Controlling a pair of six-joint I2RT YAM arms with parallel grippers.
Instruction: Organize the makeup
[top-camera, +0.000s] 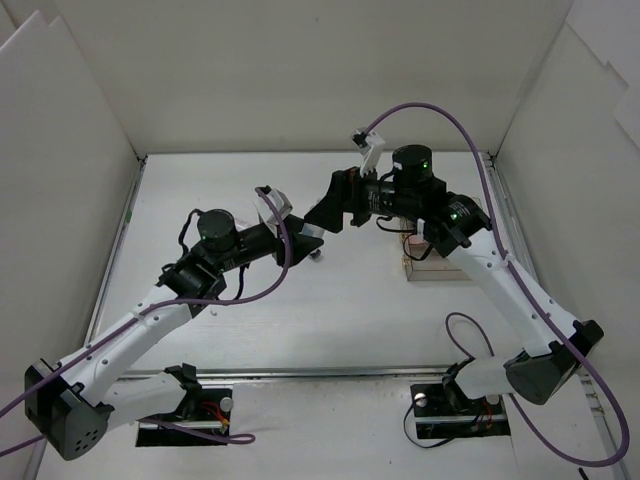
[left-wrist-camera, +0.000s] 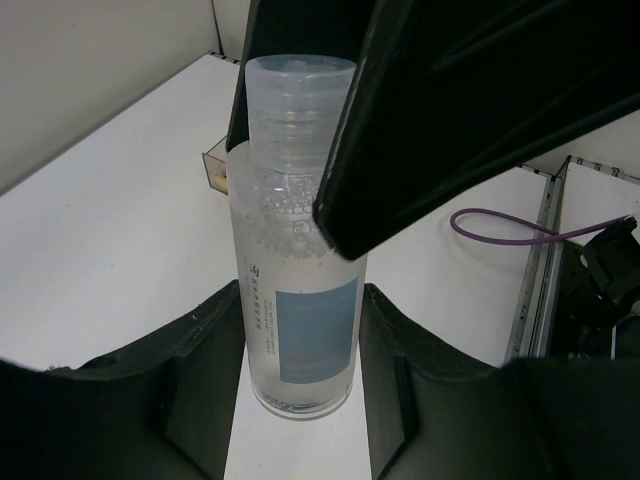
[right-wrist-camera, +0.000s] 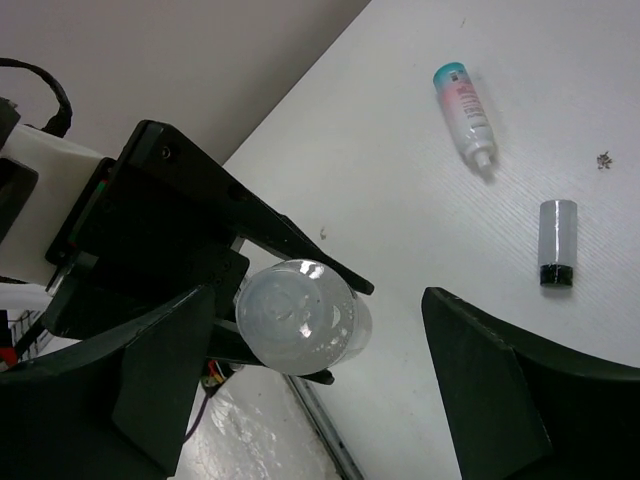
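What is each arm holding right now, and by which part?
Left gripper: the clear bottle, jaws clamped on its labelled lower body. Right gripper: nothing, jaws open.

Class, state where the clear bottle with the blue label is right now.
The clear bottle is gripped by the left end effector, at the centre of the left wrist view; the open right end effector brackets it without touching.

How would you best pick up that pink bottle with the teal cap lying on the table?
Likely best: grip the pink bottle mid-body from straight above, squeezing across its width. It lies flat on its side, long and slim, with bare table either side.
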